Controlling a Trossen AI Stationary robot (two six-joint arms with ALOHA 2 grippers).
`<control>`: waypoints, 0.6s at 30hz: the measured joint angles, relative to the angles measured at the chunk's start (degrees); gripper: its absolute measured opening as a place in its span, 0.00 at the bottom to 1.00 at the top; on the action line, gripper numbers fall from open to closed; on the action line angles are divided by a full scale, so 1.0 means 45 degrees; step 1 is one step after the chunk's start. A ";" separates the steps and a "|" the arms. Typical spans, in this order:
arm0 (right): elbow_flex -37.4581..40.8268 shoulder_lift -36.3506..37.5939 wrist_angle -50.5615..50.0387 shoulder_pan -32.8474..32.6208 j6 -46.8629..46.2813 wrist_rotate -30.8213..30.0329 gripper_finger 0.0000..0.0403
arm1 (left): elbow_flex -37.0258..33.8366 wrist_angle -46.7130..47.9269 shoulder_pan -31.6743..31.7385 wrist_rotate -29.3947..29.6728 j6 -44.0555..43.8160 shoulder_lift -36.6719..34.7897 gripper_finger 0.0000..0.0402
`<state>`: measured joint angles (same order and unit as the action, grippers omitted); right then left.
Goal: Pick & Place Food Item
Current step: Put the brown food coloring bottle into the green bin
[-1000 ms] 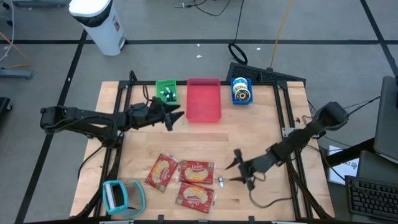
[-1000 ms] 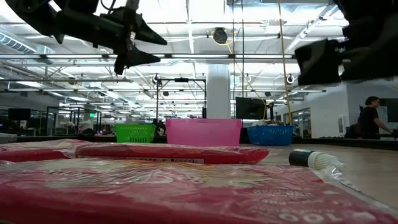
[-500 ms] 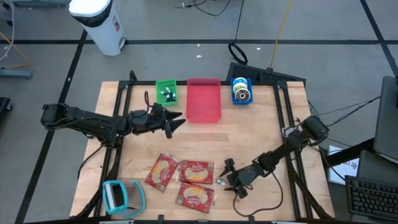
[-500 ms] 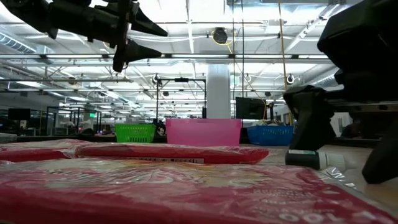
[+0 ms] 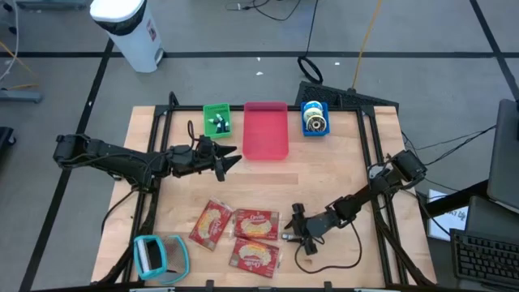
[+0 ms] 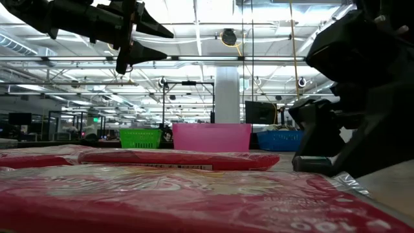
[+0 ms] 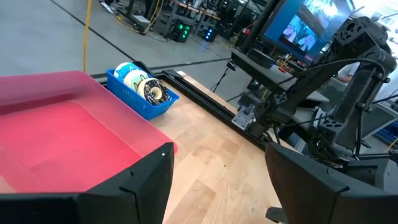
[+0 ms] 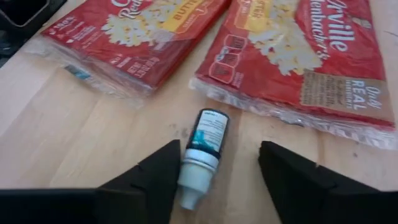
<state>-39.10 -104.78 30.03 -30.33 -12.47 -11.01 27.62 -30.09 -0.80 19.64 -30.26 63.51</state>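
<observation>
Blue bin (image 5: pixel 315 120) holds tape rolls, pink bin (image 5: pixel 265 134) bare; right tool (image 5: pixel 293 230), fingers apart, straddles small bottle (image 8: pixel 204 142) beside popcorn packets (image 5: pixel 256 224).

Bright, even overhead light; blurred foreground

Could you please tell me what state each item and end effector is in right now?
Small bottle: lying flat, capped, ungrasped.
Popcorn packets: sealed, flat on table.
Red bin: empty.
Right end effector: open, straddling the bottle.
Left end effector: open, empty, raised.
</observation>
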 joint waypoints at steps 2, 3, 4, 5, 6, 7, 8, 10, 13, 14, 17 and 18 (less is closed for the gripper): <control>-0.0002 -0.0003 -0.0061 0.0000 -0.0036 -0.0054 0.47 | 0.0000 0.0000 0.0000 0.0003 0.0000 0.0000 0.64; -0.0002 -0.0003 -0.0070 0.0001 -0.0044 -0.0067 0.43 | 0.0000 -0.0002 0.0005 0.0005 0.0000 0.0000 0.64; -0.0002 -0.0003 -0.0075 0.0010 -0.0052 -0.0067 0.40 | 0.0000 0.0000 0.0005 0.0005 0.0000 0.0000 0.64; -0.0002 -0.0003 -0.0084 0.0015 -0.0031 -0.0067 0.36 | 0.0000 -0.0005 0.0005 0.0005 -0.0001 0.0000 0.64; -0.0002 -0.0003 -0.0096 0.0015 0.0064 -0.0076 0.33 | 0.0000 -0.0010 0.0005 0.0005 -0.0005 0.0000 0.64; -0.0002 -0.0003 -0.0109 0.0015 0.0253 -0.0069 0.29 | 0.0000 -0.0010 0.0005 0.0005 -0.0018 0.0000 0.64; -0.0002 0.0012 -0.0119 0.0015 0.0464 -0.0060 0.26 | 0.0000 -0.0010 0.0005 0.0000 -0.0046 0.0000 0.64; -0.0002 0.0083 -0.0146 0.0028 0.0932 -0.0031 0.20 | 0.0000 -0.0010 0.0005 -0.0005 -0.0049 0.0000 0.64; 0.0018 0.0497 -0.0550 0.0149 0.1512 0.0054 0.14 | 0.0000 -0.0010 0.0000 -0.0010 -0.0060 0.0000 0.64; 0.0023 0.0735 -0.0814 0.0190 0.1632 -0.0093 0.15 | 0.0000 -0.0010 0.0002 -0.0010 -0.0112 0.0000 0.64; 0.0061 0.1807 -0.2286 0.0387 0.2047 -0.1133 0.15 | 0.0000 -0.0109 0.0000 -0.0014 -0.0617 0.0174 0.64; 0.0061 0.2274 -0.2763 0.0455 0.2223 -0.1661 0.16 | 0.0000 -0.0121 0.0000 -0.0015 -0.0812 0.0316 0.64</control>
<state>-38.83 -94.55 17.59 -28.28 -2.47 -18.49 27.62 -30.63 -0.80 19.57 -33.91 64.93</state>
